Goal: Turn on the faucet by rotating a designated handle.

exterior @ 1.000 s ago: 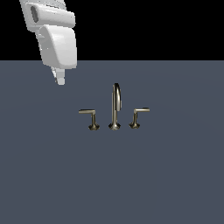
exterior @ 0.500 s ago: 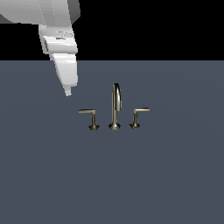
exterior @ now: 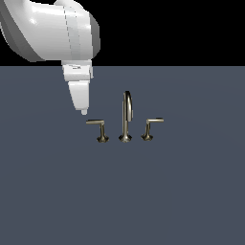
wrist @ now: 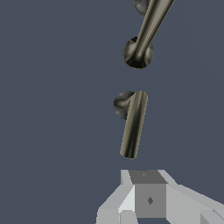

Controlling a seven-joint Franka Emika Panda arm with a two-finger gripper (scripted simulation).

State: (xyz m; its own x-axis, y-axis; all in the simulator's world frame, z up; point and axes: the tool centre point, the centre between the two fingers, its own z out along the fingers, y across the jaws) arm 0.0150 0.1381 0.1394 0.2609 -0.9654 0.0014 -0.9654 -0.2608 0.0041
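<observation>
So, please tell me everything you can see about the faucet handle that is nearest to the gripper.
The handle is a short brass-coloured L-shaped lever: a thin straight bar on an upright post with a flared foot. It stands on the grey surface, on the exterior view's left of the arched spout, its bar pointing away from the spout. The gripper hovers just above the bar's free end; nothing touches it.

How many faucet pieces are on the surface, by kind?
Arched spout: 1
Lever handles: 2, one on the exterior view's left and one on its right
Total: 3 brass-coloured pieces
</observation>
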